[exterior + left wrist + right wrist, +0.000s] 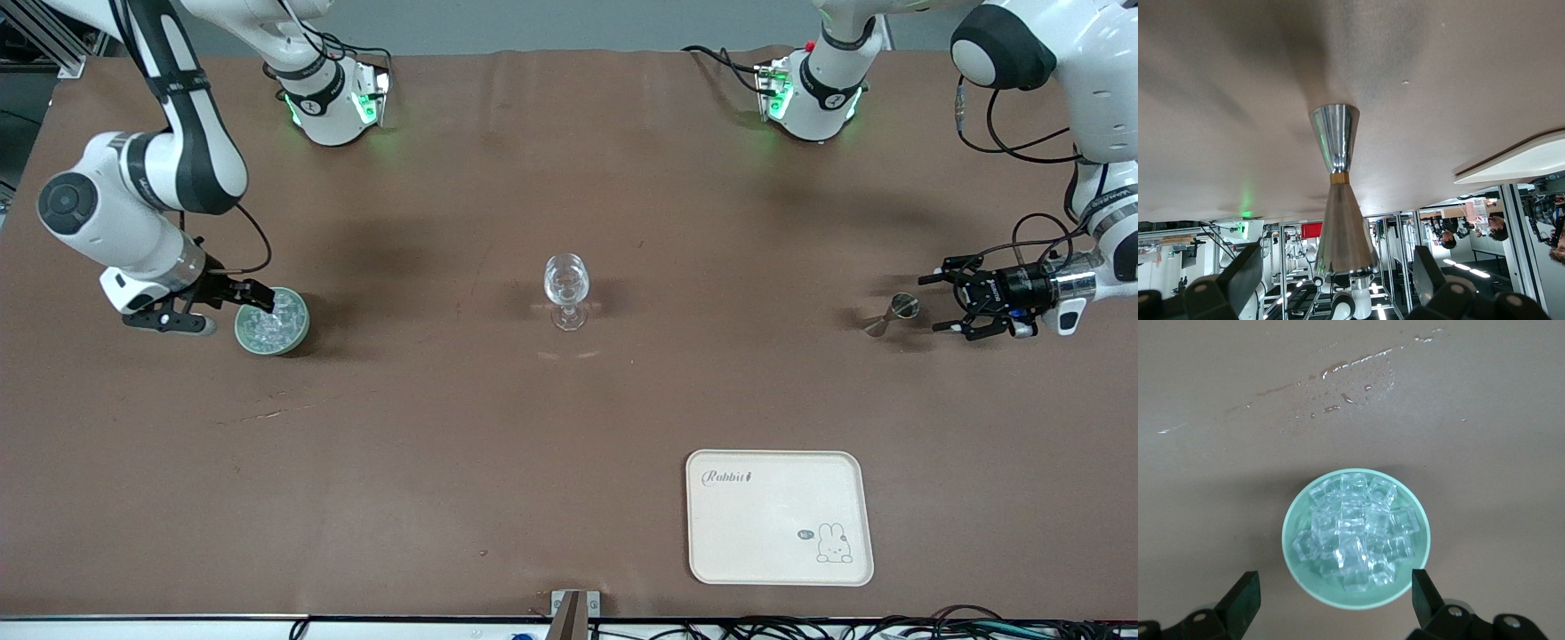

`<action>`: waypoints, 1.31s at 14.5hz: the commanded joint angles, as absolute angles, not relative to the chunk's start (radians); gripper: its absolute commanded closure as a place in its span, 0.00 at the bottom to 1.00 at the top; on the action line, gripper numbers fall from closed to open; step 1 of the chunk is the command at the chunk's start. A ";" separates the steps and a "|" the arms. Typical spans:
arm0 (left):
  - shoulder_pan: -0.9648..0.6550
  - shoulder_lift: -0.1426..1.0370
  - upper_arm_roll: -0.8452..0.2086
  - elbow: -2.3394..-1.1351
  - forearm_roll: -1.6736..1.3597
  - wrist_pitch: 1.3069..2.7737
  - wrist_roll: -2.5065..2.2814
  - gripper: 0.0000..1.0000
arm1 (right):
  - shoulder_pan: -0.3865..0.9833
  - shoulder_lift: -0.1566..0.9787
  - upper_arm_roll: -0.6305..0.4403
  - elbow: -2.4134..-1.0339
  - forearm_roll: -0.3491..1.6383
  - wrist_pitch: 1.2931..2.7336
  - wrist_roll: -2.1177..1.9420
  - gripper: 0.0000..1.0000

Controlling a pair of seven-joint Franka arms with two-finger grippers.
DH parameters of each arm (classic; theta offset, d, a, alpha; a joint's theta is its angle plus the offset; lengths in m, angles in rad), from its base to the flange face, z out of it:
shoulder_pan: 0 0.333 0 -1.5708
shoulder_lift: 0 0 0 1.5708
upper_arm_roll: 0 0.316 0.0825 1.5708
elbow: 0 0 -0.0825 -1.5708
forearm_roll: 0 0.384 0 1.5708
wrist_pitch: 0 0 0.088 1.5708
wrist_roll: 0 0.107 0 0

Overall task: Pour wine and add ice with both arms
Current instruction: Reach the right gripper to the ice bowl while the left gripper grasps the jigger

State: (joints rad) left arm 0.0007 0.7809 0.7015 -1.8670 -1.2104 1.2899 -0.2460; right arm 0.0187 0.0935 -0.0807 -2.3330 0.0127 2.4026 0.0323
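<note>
Right gripper [233, 305] well above the bench [444, 427], fingers spread, grasping nothing; green bowl [1355, 597] of ice [1353, 532] below its fingertips; left gripper [949, 302] released, level with the silver jigger [892, 315] standing just before it, apart; stemmed glass [566, 290] between both grippers, mid-bench; cream tray [778, 517] well apart.

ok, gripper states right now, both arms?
Left gripper: open, empty, beside the jigger, not touching it.
Right gripper: open, empty, well above the bowl of ice cubes.
</note>
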 commanded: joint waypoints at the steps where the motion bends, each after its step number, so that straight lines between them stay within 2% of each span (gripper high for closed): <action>1: 0.023 0.802 0.671 -1.855 -1.230 1.305 -0.244 0.00 | 0.029 0.120 -0.087 -2.359 0.002 2.456 0.048 0.00; 3: 0.037 0.804 0.650 -1.855 -1.229 1.322 -0.244 0.00 | 0.026 0.158 -0.087 -2.359 -0.026 2.489 0.048 0.03; 9: 0.049 0.836 0.614 -1.855 -1.238 1.333 -0.242 0.00 | 0.025 0.173 -0.087 -2.362 -0.029 2.494 0.054 0.23; 11: 0.054 0.847 0.609 -1.853 -1.255 1.355 -0.241 0.00 | 0.023 0.178 -0.087 -2.361 -0.029 2.493 0.055 0.25; 14: 0.074 0.861 0.580 -1.839 -1.258 1.358 -0.238 0.00 | 0.025 0.178 -0.087 -2.368 -0.029 2.493 0.055 0.35; 17: 0.077 0.856 0.551 -1.841 -1.265 1.358 -0.235 0.00 | 0.025 0.178 -0.089 -2.368 -0.029 2.493 0.055 0.42; 19: 0.077 0.853 0.548 -1.839 -1.272 1.358 -0.235 0.00 | 0.025 0.178 -0.087 -2.368 -0.029 2.491 0.055 0.43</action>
